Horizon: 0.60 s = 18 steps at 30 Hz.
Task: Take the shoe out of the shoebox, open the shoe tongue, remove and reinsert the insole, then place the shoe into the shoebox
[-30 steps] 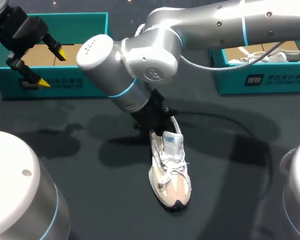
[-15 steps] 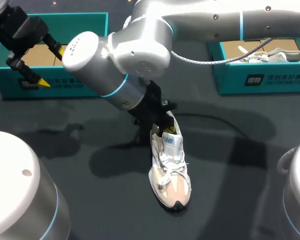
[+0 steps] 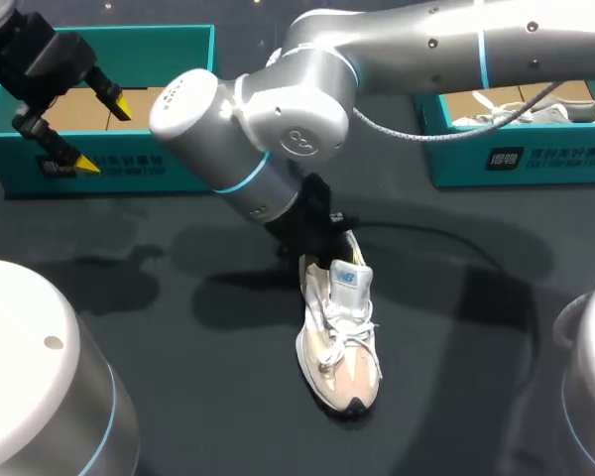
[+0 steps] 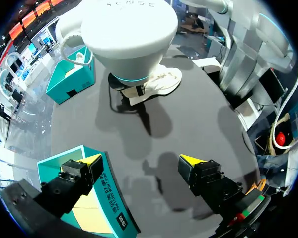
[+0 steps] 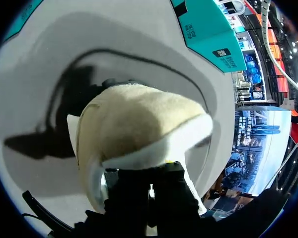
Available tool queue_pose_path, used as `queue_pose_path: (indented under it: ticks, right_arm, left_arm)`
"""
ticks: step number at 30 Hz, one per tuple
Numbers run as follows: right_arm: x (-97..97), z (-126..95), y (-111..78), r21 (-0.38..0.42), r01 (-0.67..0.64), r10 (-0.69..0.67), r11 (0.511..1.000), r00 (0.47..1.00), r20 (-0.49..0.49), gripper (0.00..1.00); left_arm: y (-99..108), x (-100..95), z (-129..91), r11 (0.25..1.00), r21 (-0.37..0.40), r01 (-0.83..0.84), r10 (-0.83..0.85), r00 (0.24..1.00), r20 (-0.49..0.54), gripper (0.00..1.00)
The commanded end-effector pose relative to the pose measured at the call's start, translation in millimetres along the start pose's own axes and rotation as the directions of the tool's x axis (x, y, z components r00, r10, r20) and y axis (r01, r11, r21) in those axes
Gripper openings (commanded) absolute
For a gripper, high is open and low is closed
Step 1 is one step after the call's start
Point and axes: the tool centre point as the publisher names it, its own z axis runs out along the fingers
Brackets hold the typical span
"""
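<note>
A white and beige shoe (image 3: 342, 337) lies on the dark table, toe toward me; its heel fills the right wrist view (image 5: 139, 119) and it shows beyond my right arm in the left wrist view (image 4: 161, 82). My right gripper (image 3: 337, 243) (image 5: 149, 191) reaches in from the right to the shoe's heel and is shut on the heel rim; its fingertips are mostly hidden. My left gripper (image 3: 101, 134) (image 4: 140, 159) hangs open and holds nothing at the front edge of the teal shoebox (image 3: 159, 35) (image 4: 114, 208) at the back left.
A second teal box (image 3: 516, 149) (image 4: 72, 82) (image 5: 208, 29) at the back right holds another pale shoe (image 3: 535, 111). The right arm's big elbow joint (image 3: 228, 129) hangs over the table's middle. My arms' bases stand at the near corners.
The right arm swung left and back again at the heel, and the shoe shifted slightly with it. The left arm has kept still.
</note>
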Motion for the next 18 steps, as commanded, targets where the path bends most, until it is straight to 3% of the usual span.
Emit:
queue_pose_path:
  ticks: [1, 5, 12, 18]
  right_arm:
    - [2.8, 10, 0.4, -0.004, 0.023, -0.023, 1.0, 0.999, -0.043, 0.0]
    - [8.8, 1, 0.7, -0.037, 0.063, -0.067, 0.997, 0.993, -0.102, 0.0]
    - [-16.9, -39, -3.2, -0.161, 0.026, -0.033, 0.987, 0.998, -0.044, 0.0]
    - [-21.2, -44, -2.6, -0.163, 0.031, -0.026, 0.986, 0.999, 0.031, 0.0]
  left_arm:
    - [0, -0.5, 0, 1.0, -0.003, 0.0, 0.0, 1.0, -0.002, 1.0]
    - [0, -0.5, 0, 1.0, -0.003, 0.0, 0.0, 1.0, -0.002, 1.0]
    - [0, -0.5, 0, 1.0, -0.003, 0.0, 0.0, 1.0, -0.002, 1.0]
    - [0, -0.5, 0, 1.0, -0.003, 0.0, 0.0, 1.0, -0.002, 1.0]
